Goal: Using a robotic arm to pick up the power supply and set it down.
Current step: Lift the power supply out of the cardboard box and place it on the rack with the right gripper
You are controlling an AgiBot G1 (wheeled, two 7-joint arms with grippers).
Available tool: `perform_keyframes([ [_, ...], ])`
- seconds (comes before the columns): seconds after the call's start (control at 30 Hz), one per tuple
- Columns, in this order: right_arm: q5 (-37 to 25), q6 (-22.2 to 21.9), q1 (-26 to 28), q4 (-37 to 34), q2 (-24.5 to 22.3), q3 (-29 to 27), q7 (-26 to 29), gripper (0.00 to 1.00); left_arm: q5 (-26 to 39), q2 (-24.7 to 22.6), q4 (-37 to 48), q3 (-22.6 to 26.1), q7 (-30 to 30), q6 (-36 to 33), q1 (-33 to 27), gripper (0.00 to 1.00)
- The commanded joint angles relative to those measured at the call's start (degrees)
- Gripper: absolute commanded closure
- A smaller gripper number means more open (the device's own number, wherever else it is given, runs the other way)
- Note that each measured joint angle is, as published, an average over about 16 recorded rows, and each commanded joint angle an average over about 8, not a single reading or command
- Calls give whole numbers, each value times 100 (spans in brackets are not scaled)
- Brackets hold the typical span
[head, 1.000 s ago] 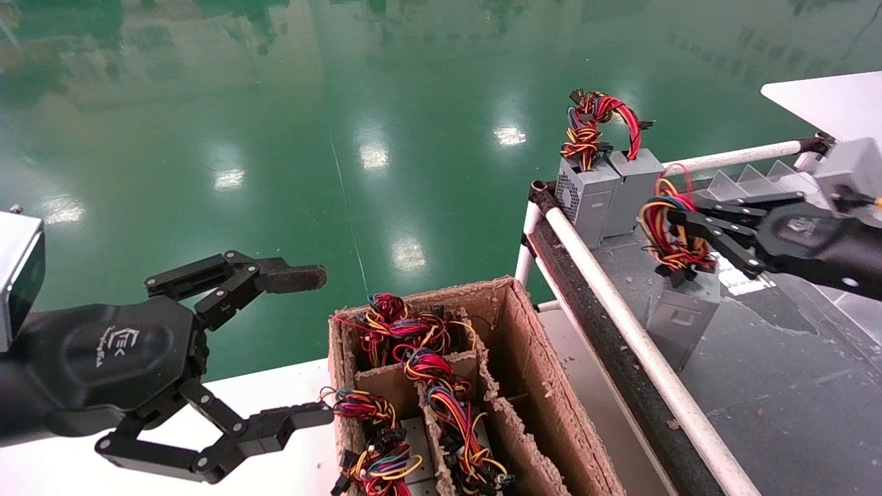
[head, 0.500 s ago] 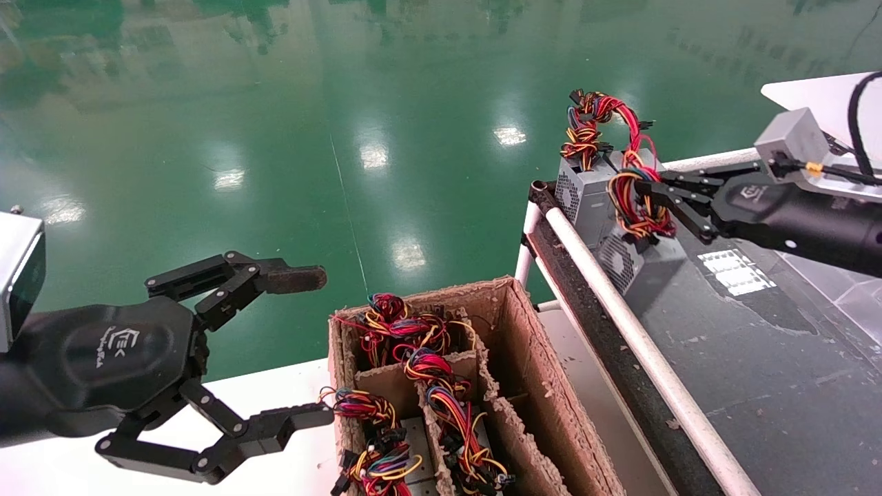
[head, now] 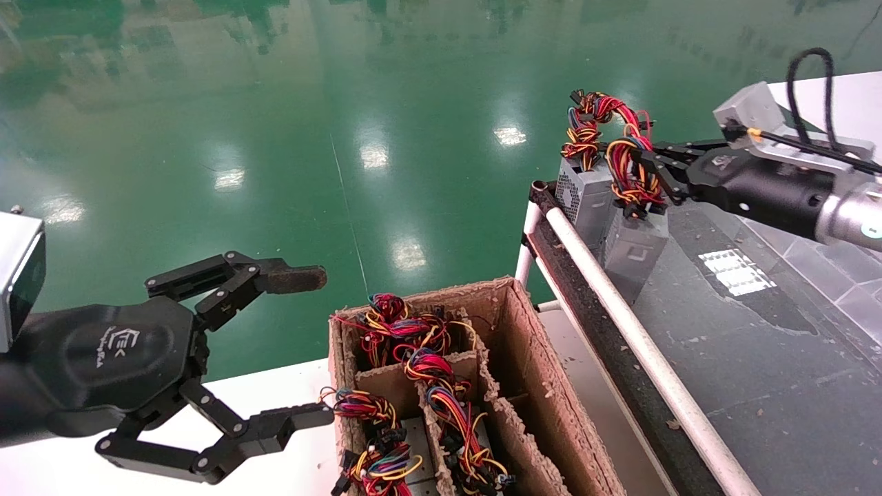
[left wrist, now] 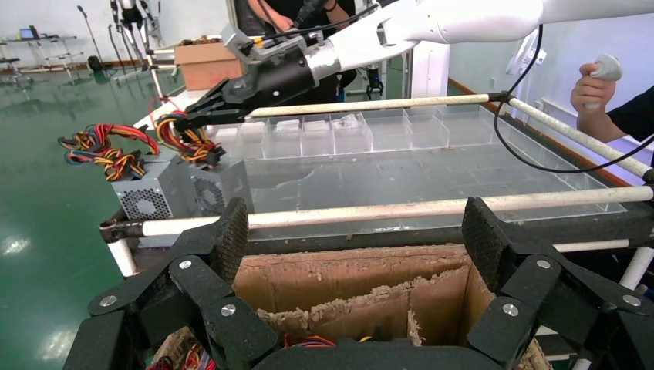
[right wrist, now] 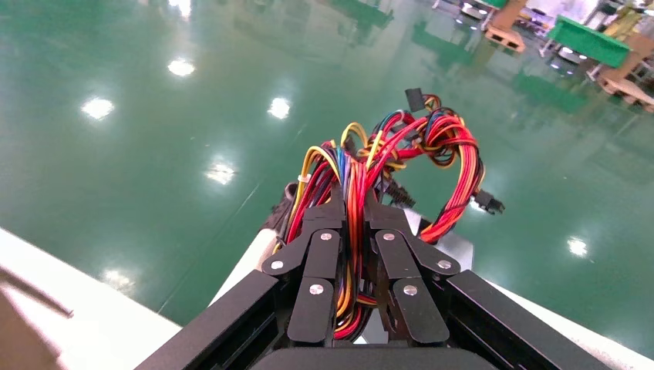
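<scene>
The power supply point(head: 634, 249), a small grey metal box, hangs by its looped red, yellow and black wires point(head: 628, 176) from my right gripper point(head: 652, 178). In the right wrist view the right gripper point(right wrist: 353, 212) is shut on that wire bundle point(right wrist: 362, 166). The box is close beside a second grey supply point(head: 586, 196) at the far left corner of the black table point(head: 758, 358). I cannot tell whether its base touches the table. The left wrist view shows the held box point(left wrist: 221, 185) too. My left gripper point(head: 306, 348) stays open and empty at the lower left, before the carton.
A worn brown cardboard divider carton point(head: 530, 386) holds several more wire-topped supplies point(head: 441, 399). A white rail point(head: 620, 324) runs along the table's near edge. Clear plastic compartments point(left wrist: 347, 135) line the table's far side. A person's hand point(left wrist: 598, 81) is beyond it.
My right gripper has carried the power supply from the middle of the table towards its far left corner, up beside the second supply. The left arm has not moved.
</scene>
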State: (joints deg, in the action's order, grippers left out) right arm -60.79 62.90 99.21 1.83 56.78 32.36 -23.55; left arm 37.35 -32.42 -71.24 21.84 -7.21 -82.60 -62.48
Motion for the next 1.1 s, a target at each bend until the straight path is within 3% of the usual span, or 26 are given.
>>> perform_keyframes([
  [0.03,7,-181,23,-49,114,-6,-4,100,0,0,0,0,0,0,0,0],
  [0.47,-69,-71,88,-51,384,49,-62,100,0,0,0,0,0,0,0,0],
  [0.9,7,-408,216,-132,534,-6,-110,100,0,0,0,0,0,0,0,0],
  [0.97,14,-434,223,-140,549,-11,-114,87,0,0,0,0,0,0,0,0],
  [1.1,11,-454,223,-156,567,-9,-117,37,0,0,0,0,0,0,0,0],
])
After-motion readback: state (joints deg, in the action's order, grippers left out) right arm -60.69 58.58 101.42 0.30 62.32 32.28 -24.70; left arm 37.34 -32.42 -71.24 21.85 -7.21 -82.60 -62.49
